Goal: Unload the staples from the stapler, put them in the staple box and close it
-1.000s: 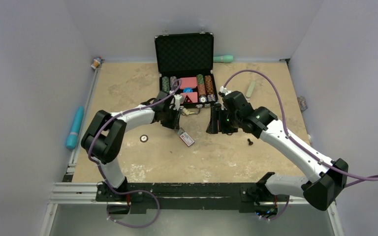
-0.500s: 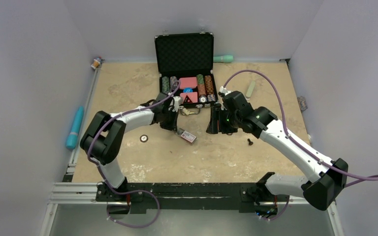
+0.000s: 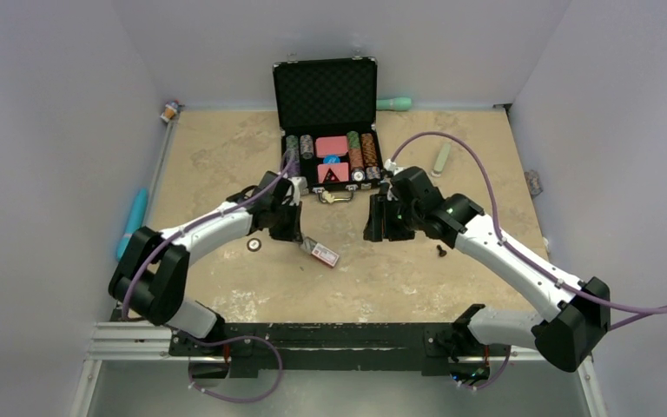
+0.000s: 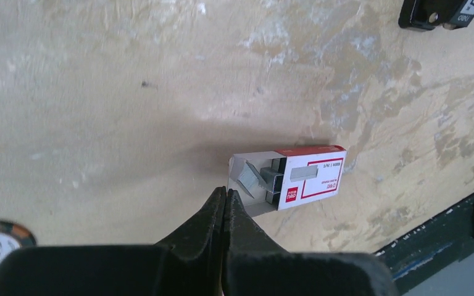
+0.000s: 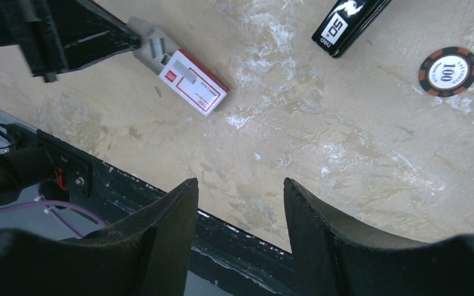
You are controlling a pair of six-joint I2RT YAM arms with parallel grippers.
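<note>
The black stapler [image 5: 345,23] lies on the table, top right in the right wrist view, and its end shows in the left wrist view [image 4: 439,11]. From above it is a dark bar [image 3: 372,222] beside my right gripper [image 3: 386,228]. That gripper [image 5: 241,185] is open and empty, held above the table. My left gripper [image 4: 225,192] is shut on the edge of the open end of a red-and-white box [image 4: 311,177], also seen from above [image 3: 323,253]. Silvery staples [image 4: 260,175] lie in the box's pulled-out tray.
An open black case [image 3: 325,91] with poker chips stands at the back. A loose chip [image 3: 254,245] lies left of the box, and another chip [image 5: 447,71] lies right of the stapler. A teal tube [image 3: 132,224] lies at the left edge, a pale green bar [image 3: 442,157] back right. A black rail [image 3: 330,334] runs along the front.
My left arm has drawn back toward the near left, and the red-and-white box has slid a little with it. My right gripper has barely moved.
</note>
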